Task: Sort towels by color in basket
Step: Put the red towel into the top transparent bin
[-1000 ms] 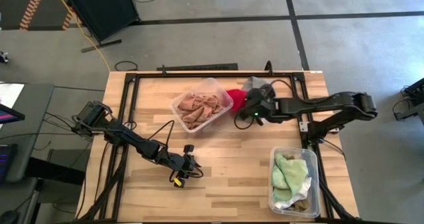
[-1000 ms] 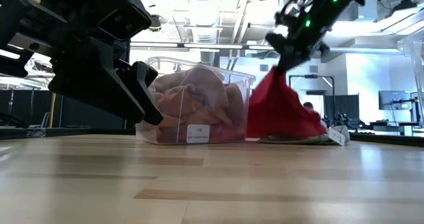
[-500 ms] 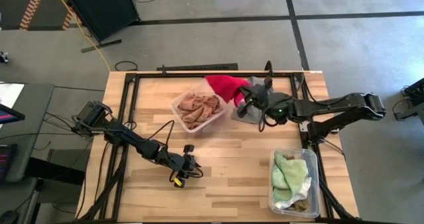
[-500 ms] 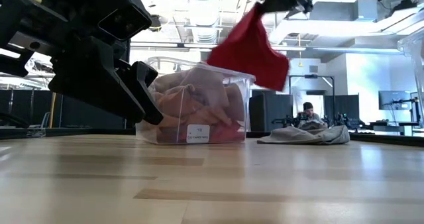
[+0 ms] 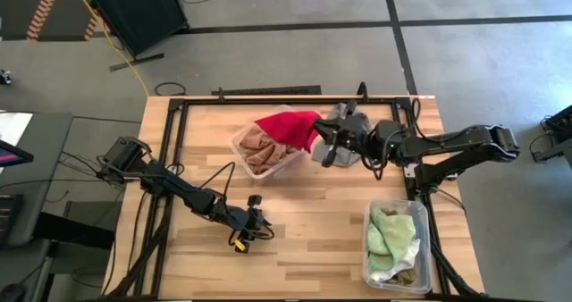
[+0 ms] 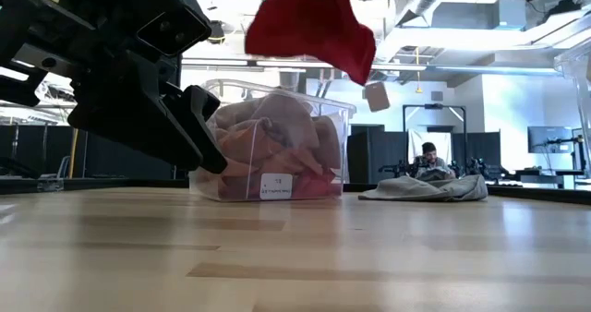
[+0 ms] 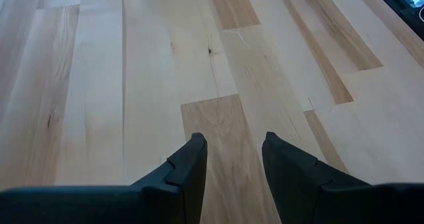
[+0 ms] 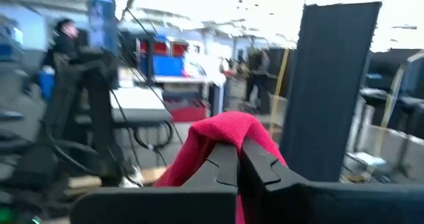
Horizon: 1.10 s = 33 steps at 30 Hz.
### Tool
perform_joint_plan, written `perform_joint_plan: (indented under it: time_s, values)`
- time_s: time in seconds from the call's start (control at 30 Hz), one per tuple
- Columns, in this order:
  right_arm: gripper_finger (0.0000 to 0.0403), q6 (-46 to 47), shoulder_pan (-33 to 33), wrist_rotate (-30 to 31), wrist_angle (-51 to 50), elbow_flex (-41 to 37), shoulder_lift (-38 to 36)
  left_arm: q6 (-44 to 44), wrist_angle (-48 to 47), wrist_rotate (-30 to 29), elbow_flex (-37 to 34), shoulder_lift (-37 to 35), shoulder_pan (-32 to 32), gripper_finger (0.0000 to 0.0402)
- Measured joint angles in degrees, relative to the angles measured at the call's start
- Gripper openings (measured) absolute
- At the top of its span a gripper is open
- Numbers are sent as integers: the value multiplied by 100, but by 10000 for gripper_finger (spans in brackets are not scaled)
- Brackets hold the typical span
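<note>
High view: the right gripper (image 5: 327, 141) has its fingers pinched on the red towel (image 5: 288, 127) and carries it in the air over the bin (image 5: 239, 146) near the far edge of the bench (image 5: 313, 222).
Why held so: the bin holds rust and tan cloths (image 5: 262, 148), so by my read the red one is headed in with the warm colours.
Towel's lie: it spreads away from the gripper toward the left edge, long axis running roughly left-right across the bin's far rim.
Other bin: the second bin (image 5: 371, 268) by the near right corner holds the green towel (image 5: 394, 231).
Grey towel: a grey towel (image 5: 335, 114) lies on the bench under the right arm, at the far edge.
Left gripper: the left gripper (image 5: 255, 227) waits low near the middle of the near edge.

Low view: the red towel (image 6: 309, 24) hangs well clear above the bin (image 6: 277, 187), a tag (image 6: 376, 96) dangling off its lower corner; the grey towel (image 6: 427, 188) is flat on the bench beyond.

Left wrist view: the left gripper (image 7: 234, 159) is open a modest gap, nothing between its fingers, only bench (image 7: 132, 71) below.

Right wrist view: the right gripper (image 8: 240, 164) is closed tight on a fold of the red towel (image 8: 218, 134), which drapes over the fingertips.
</note>
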Motion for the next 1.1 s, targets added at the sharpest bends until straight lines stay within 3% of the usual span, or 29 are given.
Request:
perform_joint_plan:
  time_s: [0.2,0.77,1.1]
  values:
    - [25,593,-176,-697,334,0,0,0,0,0,0,-1,2,139]
    - [22,1633,-905,-891,1381,-2,1505,0,-62,0,0,-1,2,139]
    - [22,2658,-1275,-721,-275,-2,1604,-9,-211,0,2,1,2,139]
